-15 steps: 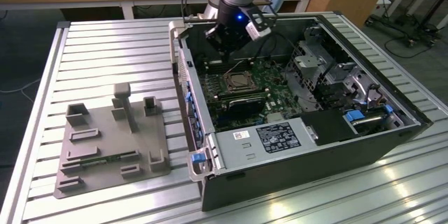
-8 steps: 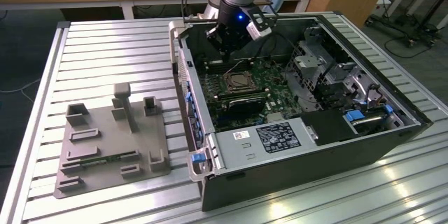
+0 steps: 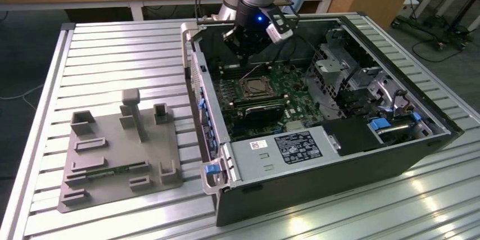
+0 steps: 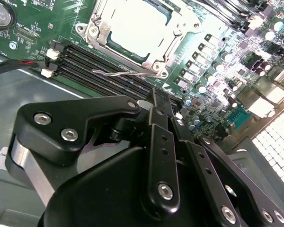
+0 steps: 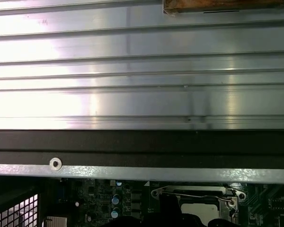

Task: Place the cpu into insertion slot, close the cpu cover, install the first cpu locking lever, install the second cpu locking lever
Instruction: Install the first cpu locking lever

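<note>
The cpu [image 4: 132, 23], a pale square chip, lies in the insertion slot [image 3: 255, 86] on the green motherboard [image 3: 289, 102]. The silver cpu cover [image 4: 182, 26] lies flat around it as a frame, also seen as cover [image 5: 199, 193]. A thin wire locking lever [image 4: 116, 73] runs along the socket's edge over the memory slots, and a lever [image 5: 189, 195] crosses the socket in the first wrist view. My gripper [image 3: 241, 60] hangs inside the open case just above and behind the socket, its black fingers [image 4: 154, 101] drawn together, shut, with nothing seen between them.
The open computer case [image 3: 202, 99] stands on a ribbed metal table [image 3: 112, 54]. A silver labelled power-supply box [image 3: 296, 147] fills its near end, drive cages [image 3: 338, 66] the exterior view's right. A grey fixture plate [image 3: 120, 150] lies on the table to the exterior view's left.
</note>
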`<state>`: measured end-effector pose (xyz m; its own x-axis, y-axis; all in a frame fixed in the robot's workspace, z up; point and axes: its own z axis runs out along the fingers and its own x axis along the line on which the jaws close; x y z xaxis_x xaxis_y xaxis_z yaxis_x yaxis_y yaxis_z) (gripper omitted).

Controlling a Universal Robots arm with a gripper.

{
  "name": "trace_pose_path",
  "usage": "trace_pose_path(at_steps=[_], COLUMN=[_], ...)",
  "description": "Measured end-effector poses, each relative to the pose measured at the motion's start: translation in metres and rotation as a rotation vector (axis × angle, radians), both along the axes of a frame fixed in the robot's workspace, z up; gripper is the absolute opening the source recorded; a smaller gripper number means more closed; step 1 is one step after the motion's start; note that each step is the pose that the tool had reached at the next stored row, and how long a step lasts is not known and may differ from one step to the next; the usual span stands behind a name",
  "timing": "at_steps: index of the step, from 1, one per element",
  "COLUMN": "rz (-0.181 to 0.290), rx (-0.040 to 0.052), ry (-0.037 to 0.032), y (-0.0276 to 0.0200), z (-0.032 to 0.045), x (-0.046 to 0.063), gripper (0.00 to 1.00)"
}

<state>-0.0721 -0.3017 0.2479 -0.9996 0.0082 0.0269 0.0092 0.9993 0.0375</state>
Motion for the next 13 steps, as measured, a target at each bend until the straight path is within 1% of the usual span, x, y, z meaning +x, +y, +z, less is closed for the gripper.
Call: trace_pose_path(at_steps=[2, 7, 13], rz=[0.006, 0.04, 0.045], rx=[-0.0002, -0.0001, -0.0001], ry=[0.0001, 0.0, 0.0], y=[0.0, 0.0, 0.0], z=[-0.0004, -0.0009, -0.0009], x=[0.0, 0.0, 0.0], gripper=[0.11, 0.11, 0.11])
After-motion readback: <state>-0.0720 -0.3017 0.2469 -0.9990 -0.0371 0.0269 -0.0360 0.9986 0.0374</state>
